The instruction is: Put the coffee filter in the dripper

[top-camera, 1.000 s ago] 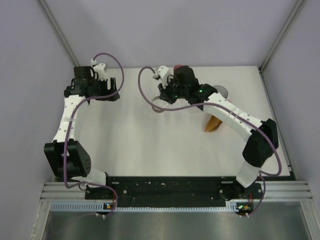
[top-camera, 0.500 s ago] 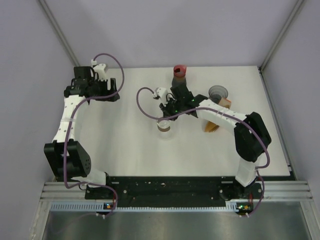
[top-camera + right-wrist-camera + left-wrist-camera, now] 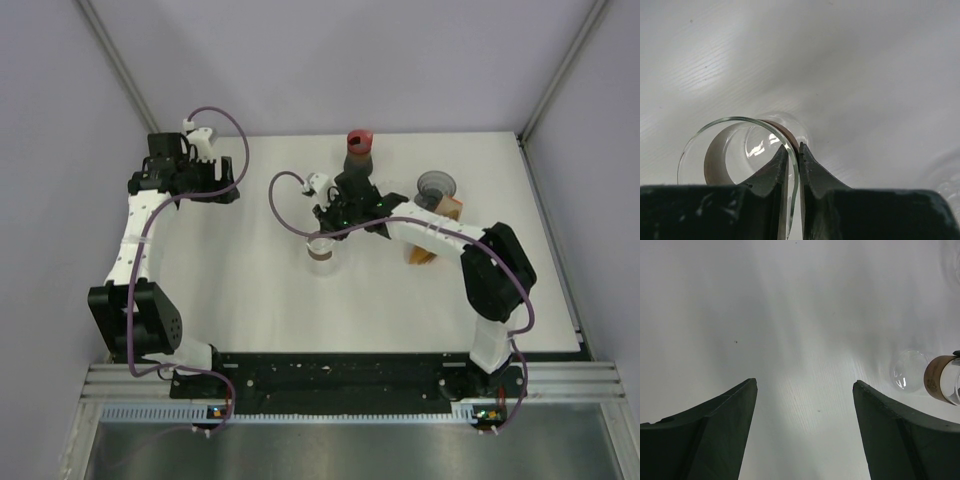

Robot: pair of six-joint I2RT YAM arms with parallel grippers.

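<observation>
A small glass dripper (image 3: 321, 250) with a brown collar stands on the white table left of centre. My right gripper (image 3: 327, 238) is shut on its rim. In the right wrist view the fingers pinch the thin glass wall (image 3: 740, 120), one inside and one outside, with the gripper (image 3: 794, 150) over the rim. The tan coffee filter (image 3: 424, 250) lies on the table to the right, beside my right arm. My left gripper (image 3: 234, 190) is open and empty at the back left. In its wrist view (image 3: 805, 385) it sees the dripper (image 3: 940, 384) far to the right.
A dark cylinder with a red top (image 3: 358, 142) stands at the back centre. A grey cup-like piece (image 3: 436, 185) and a tan object (image 3: 452, 206) sit at the back right. Walls enclose the table on three sides.
My right gripper has lowered the glass dripper. This uncovered the red-topped cylinder. The left arm has not moved.
</observation>
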